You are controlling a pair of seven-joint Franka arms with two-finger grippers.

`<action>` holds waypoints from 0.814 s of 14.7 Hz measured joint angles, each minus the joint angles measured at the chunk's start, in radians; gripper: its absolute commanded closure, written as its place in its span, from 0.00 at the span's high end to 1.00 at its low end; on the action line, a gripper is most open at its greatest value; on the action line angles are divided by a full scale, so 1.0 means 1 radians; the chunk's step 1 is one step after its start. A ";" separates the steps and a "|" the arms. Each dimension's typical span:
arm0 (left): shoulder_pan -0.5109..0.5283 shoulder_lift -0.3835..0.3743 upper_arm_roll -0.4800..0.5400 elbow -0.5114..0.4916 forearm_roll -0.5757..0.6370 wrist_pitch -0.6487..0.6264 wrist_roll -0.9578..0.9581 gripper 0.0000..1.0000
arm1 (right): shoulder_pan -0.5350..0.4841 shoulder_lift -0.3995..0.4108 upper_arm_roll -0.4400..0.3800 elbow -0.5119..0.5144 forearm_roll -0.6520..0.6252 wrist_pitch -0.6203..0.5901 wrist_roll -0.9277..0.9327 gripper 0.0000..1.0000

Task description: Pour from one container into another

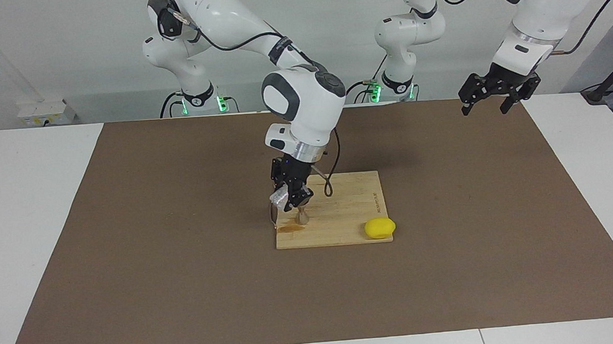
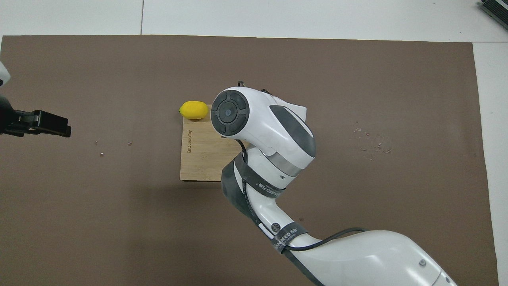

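My right gripper (image 1: pixel 287 200) hangs low over the wooden board (image 1: pixel 351 206), at the corner toward the right arm's end, shut on the small clear cup (image 1: pixel 278 197). The cup is tipped over. Just below and beside it the small metal jigger (image 1: pixel 302 216) stands on the board. A brownish wet patch (image 1: pixel 290 228) lies on the board next to the jigger. In the overhead view the right arm's wrist (image 2: pixel 254 123) hides the cup, the jigger and the gripper. My left gripper (image 1: pixel 486 103) waits open and empty, high over the mat's side at the left arm's end.
A lemon-yellow lump (image 1: pixel 379 227) rests at the board's (image 2: pixel 198 159) corner farthest from the robots, toward the left arm's end. Small drops (image 2: pixel 373 143) speckle the brown mat (image 1: pixel 185 280) toward the right arm's end.
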 measured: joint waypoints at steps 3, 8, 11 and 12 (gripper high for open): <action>-0.001 -0.004 -0.002 -0.009 -0.002 0.000 0.005 1.00 | -0.011 -0.002 -0.003 0.006 0.064 0.000 0.000 0.00; 0.000 -0.010 0.001 -0.021 -0.002 -0.002 0.028 1.00 | -0.074 -0.015 -0.004 0.016 0.152 0.001 0.000 0.00; 0.000 -0.010 0.002 -0.021 -0.002 -0.002 0.029 1.00 | -0.111 -0.022 -0.003 0.017 0.199 0.001 -0.003 0.00; 0.000 -0.010 0.002 -0.021 -0.002 -0.002 0.029 1.00 | -0.123 -0.023 -0.003 0.017 0.223 0.001 -0.009 0.00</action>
